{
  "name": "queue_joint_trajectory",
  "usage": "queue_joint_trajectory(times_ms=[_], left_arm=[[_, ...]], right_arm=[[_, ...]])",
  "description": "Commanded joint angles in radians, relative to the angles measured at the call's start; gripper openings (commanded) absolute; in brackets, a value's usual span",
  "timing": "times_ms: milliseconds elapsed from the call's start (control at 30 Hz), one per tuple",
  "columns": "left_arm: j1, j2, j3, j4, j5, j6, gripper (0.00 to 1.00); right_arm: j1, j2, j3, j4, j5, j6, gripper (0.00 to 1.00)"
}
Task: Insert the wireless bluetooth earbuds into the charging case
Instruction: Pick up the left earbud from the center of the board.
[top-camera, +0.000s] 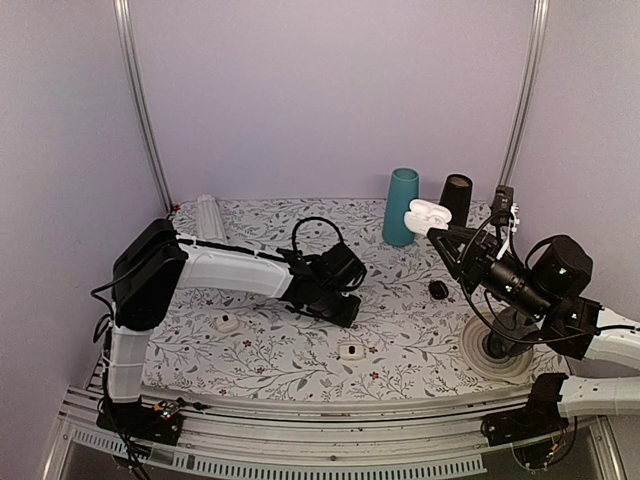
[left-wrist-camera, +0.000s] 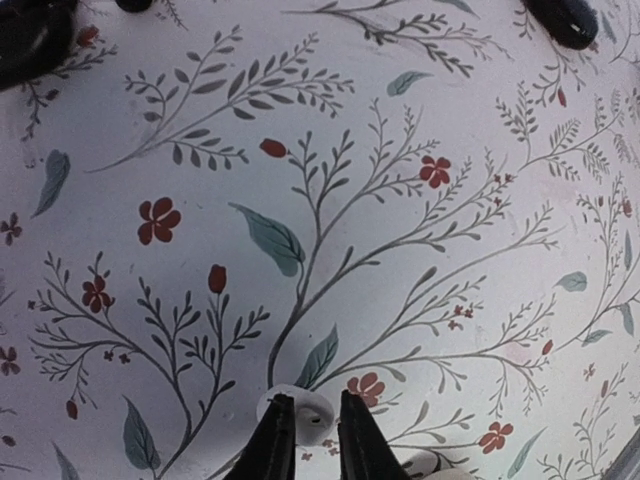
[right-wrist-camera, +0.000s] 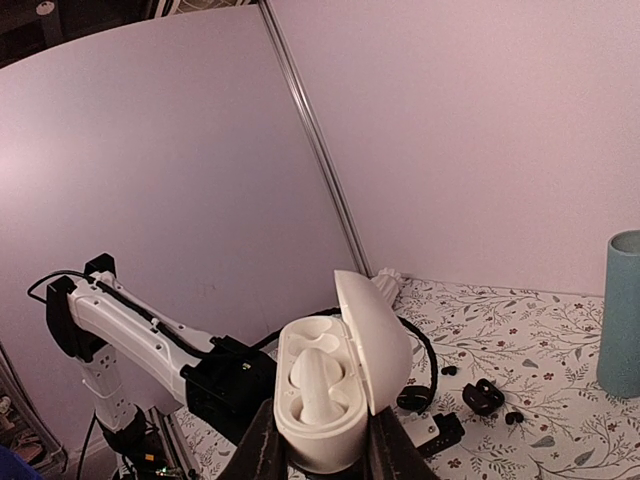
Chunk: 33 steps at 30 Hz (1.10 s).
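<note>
The right wrist view looks into the charging case. Its lid is flipped up, one earbud sits inside, and the right pincer is clamped on its lower body, holding it well above the desk. From above, the case shows in front of a teal cup and a black cylinder.

The left wrist view shows the left pincer, its fingers a narrow slit apart. The tips are over a second white earbud lying on the floral cloth; whether they grip it, I cannot tell.

A small black piece lies near the right arm. Two small white pieces lie towards the near edge.
</note>
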Motion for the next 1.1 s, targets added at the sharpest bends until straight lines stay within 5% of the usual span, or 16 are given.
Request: queue_joint_trajectory(times_ms=[0,1067], left_arm=[[-0.016,-0.042,-0.049,-0.022,-0.007,-0.017,0.19],[-0.016,-0.066,-0.109,0.005,-0.015,-0.030,0.19]], right_arm=[[-0.008,-0.012,-0.002,0.003,0.012,-0.003,0.07],[-0.008,-0.015,0.004,-0.013,0.011,0.007,0.07]])
